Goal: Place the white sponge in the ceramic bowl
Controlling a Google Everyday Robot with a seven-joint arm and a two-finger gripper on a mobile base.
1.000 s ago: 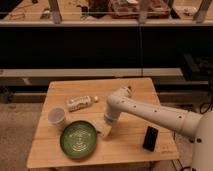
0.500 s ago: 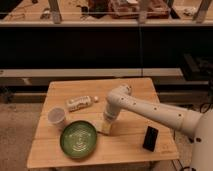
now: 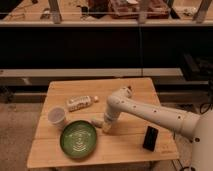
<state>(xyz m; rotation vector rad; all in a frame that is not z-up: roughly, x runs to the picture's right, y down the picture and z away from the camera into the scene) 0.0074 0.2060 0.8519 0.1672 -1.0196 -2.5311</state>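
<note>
The green ceramic bowl [image 3: 78,138] with pale rings at its centre sits on the wooden table [image 3: 125,150] at the front left. My gripper [image 3: 106,125] points down at the table just right of the bowl's upper right rim. A small off-white block, the white sponge [image 3: 98,121], shows at the gripper's left side, between the gripper and the bowl's rim. I cannot tell whether the gripper holds it or only touches it. The sponge is outside the bowl.
A white paper cup [image 3: 57,116] stands left of the bowl. A white labelled bottle [image 3: 80,103] lies on its side behind the bowl. A black flat object [image 3: 150,138] stands at the table's right front. A dark shelf unit runs behind the table.
The arm's elbow has barely moved. The gripper stays low by the bowl's right rim, with the sponge beside it.
</note>
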